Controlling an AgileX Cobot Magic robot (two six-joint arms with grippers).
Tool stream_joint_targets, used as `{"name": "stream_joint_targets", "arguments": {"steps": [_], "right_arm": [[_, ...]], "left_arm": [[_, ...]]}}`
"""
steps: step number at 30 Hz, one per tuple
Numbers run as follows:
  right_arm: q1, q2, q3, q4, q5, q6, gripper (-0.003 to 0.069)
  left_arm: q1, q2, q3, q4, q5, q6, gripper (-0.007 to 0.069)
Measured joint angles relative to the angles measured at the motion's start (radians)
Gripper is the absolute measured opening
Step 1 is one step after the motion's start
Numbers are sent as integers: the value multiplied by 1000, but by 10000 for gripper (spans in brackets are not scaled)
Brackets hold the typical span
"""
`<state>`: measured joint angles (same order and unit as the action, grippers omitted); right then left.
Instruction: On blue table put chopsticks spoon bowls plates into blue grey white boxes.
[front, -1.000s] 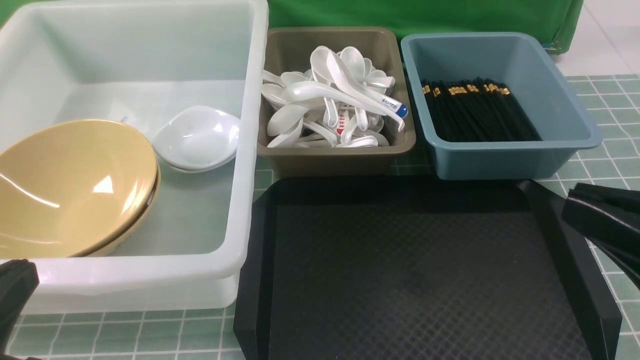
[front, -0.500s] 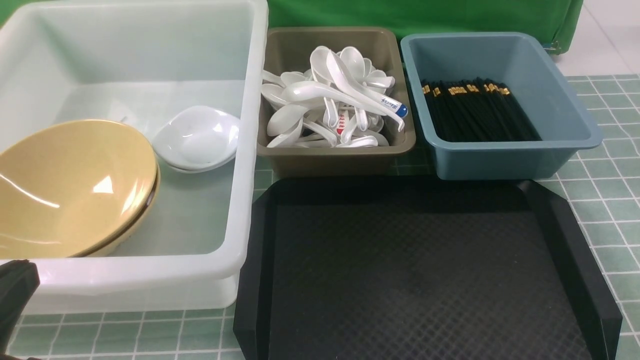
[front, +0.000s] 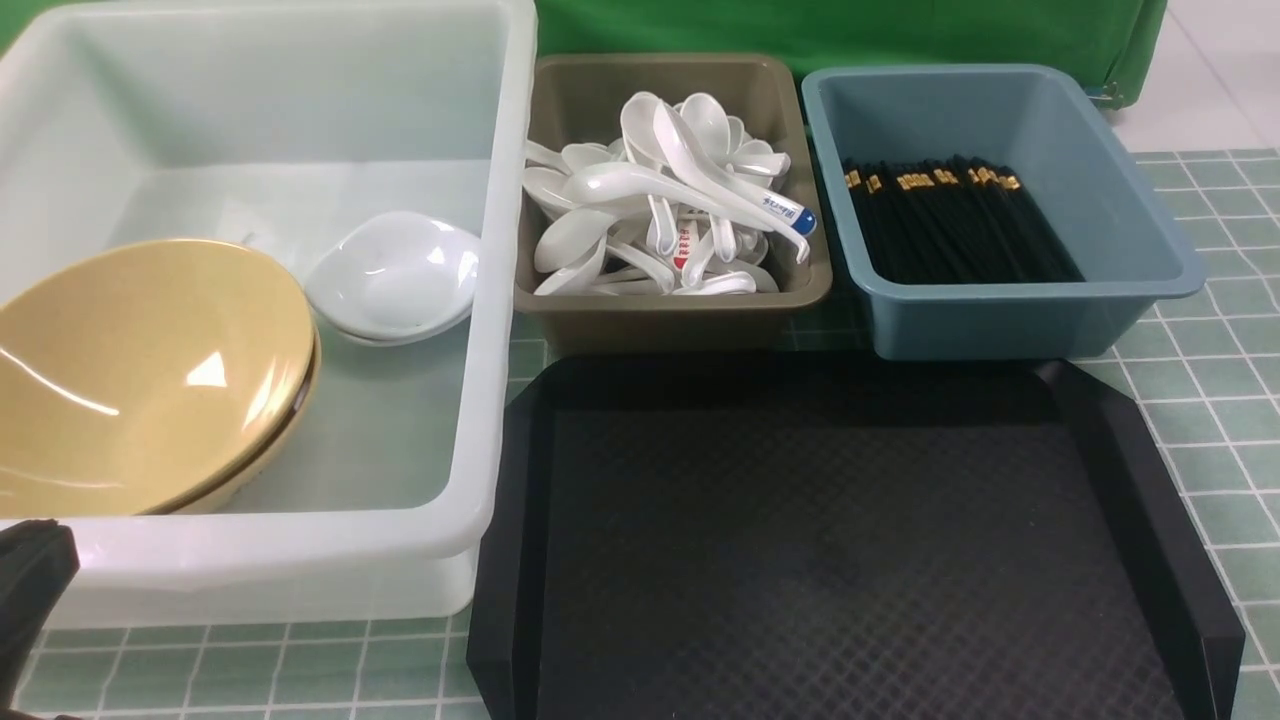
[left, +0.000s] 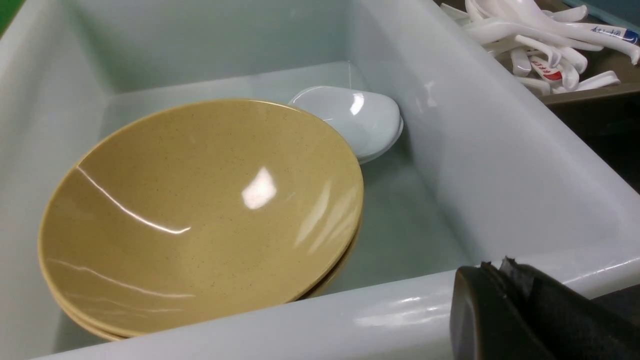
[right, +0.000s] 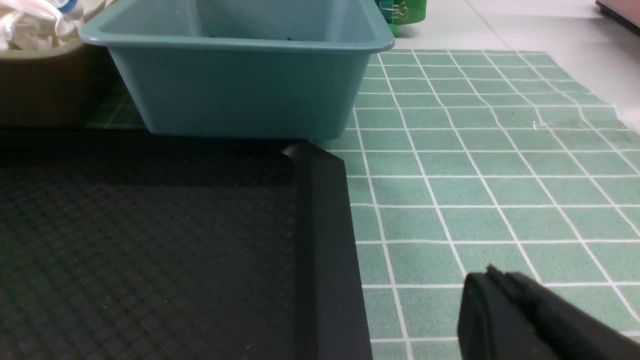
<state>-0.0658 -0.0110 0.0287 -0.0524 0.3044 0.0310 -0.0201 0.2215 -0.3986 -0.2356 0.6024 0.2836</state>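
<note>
- A textured black plastic tray (front: 850, 540) is set before three plastic tubs: translucent white (front: 300, 100), olive-grey (front: 660, 310), teal-blue (front: 1010, 320).
- Two stacked mustard-yellow bowls (front: 140, 370) are counted.
- Left gripper (left: 505, 272) and right gripper (right: 492, 280) are closed, empty.

Three looks at one blue table (front: 1200, 250).
Front: from up high, facing forward over all boxes. Left wrist: close, down into the white box (left: 500, 165). Right wrist: low, beside the black tray (right: 325, 225), facing the blue box (right: 240, 90). Both boxes also seen from the front.
</note>
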Motion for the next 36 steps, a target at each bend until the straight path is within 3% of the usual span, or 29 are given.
{"name": "stream_joint_targets", "arguments": {"steps": [21,23,26,30,36], "right_arm": [[-1,0,0,0,1,0,38],[-1,0,0,0,1,0,40],[-1,0,0,-1,1,0,41],[-1,0,0,-1,1,0,44],[-1,0,-1,-1,2,0,47]], "left_arm": [[0,0,6,-4,-7,2,-6],[0,-3,30,-20,-56,2,-6],[4,-41,126,-64,-254,-11,-6],[54,-145,308,19,-499,-120,-6],[83,-230,424,149,-466,-296,-6]]}}
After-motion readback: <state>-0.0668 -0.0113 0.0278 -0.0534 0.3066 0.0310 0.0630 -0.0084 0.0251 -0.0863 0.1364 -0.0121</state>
